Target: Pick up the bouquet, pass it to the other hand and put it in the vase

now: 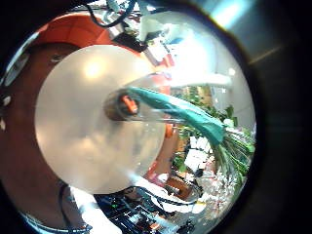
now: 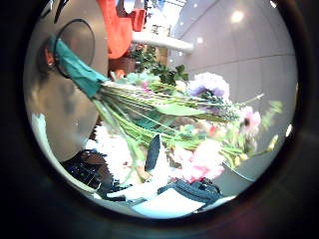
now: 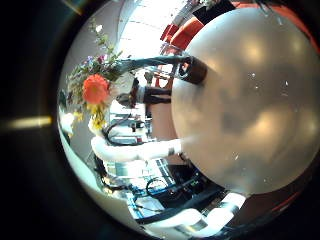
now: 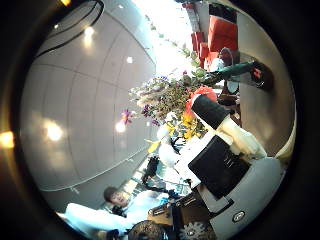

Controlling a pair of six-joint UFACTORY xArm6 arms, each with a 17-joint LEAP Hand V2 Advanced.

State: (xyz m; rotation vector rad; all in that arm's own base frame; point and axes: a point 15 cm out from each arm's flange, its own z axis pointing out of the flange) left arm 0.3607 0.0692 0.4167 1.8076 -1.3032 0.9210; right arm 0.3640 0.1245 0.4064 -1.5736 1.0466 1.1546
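Observation:
The vase (image 1: 122, 102) stands in the middle of a round table (image 1: 88, 136). The bouquet's wrapped stems (image 1: 180, 109) sit in the vase's mouth and stand up out of it, with the greenery (image 1: 229, 146) above the table. In the left thumb side palm view the flower heads (image 2: 199, 119) are close, the wrap (image 2: 80, 68) runs to the vase (image 2: 48, 58), and one of my left hand's fingers (image 2: 153, 154) stands straight beside the blooms, not curled round them. The right thumb side palm view shows the bouquet (image 4: 175, 95) and vase (image 4: 262, 72) farther off, past my right hand's straight fingers (image 4: 225, 140), which hold nothing.
In the right little finger side palm view the table (image 3: 250, 110) fills much of the view, with the bouquet (image 3: 95, 90) standing up out of the vase (image 3: 193, 70) past its rim and a robot arm (image 3: 130, 150) beside the table. Chairs (image 4: 225, 35) stand beyond the table.

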